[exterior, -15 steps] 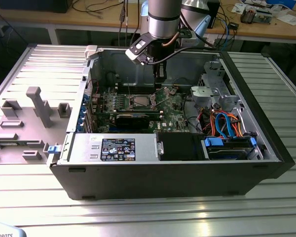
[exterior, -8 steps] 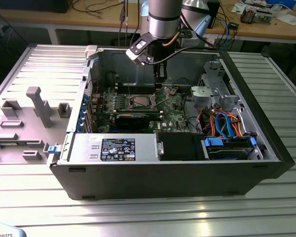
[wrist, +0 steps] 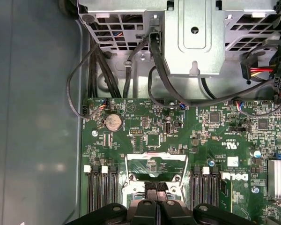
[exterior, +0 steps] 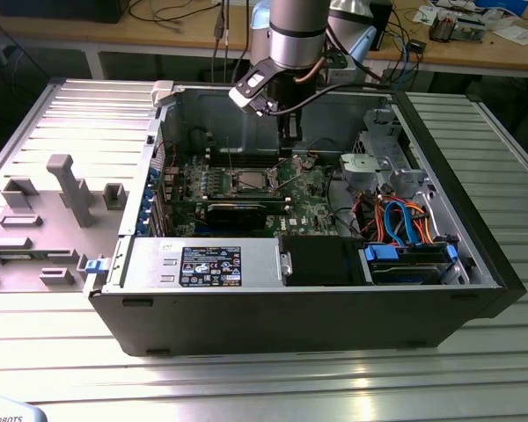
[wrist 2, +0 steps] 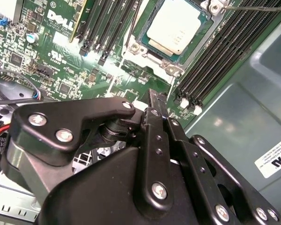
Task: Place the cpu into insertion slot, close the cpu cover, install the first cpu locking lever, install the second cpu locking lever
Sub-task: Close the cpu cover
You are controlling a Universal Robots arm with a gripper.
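Ridged metal worktop [exterior: 264,387] carries an open computer case [exterior: 290,316], and in the exterior view the arm [exterior: 295,31] reaches into it from 12 o'clock. The cpu [wrist 2: 178,28] already lies flat in the slot [wrist 2: 165,67], silver top up, with nothing over it in the second wrist view, so the first step looks done. The cover [wrist: 157,155] is not down: in the first wrist view its silver frame stands tilted up off the socket, and the green board [wrist: 154,126] shows through its window. The gripper [wrist: 155,187] hangs just beside that raised frame, whether touching it I cannot tell. Its fingers [wrist: 147,206] look drawn together and hold nothing. In the exterior view it sits at about 1 o'clock of the socket, close over the board. Closing the cover seems to be the step in hand. That move would call for pressing the frame's free edge down over the chip without knocking the memory slots [wrist 2: 210,61] on either side. A thin wire rod [wrist 2: 257,7], likely a locking lever, lies unlatched near one socket corner.
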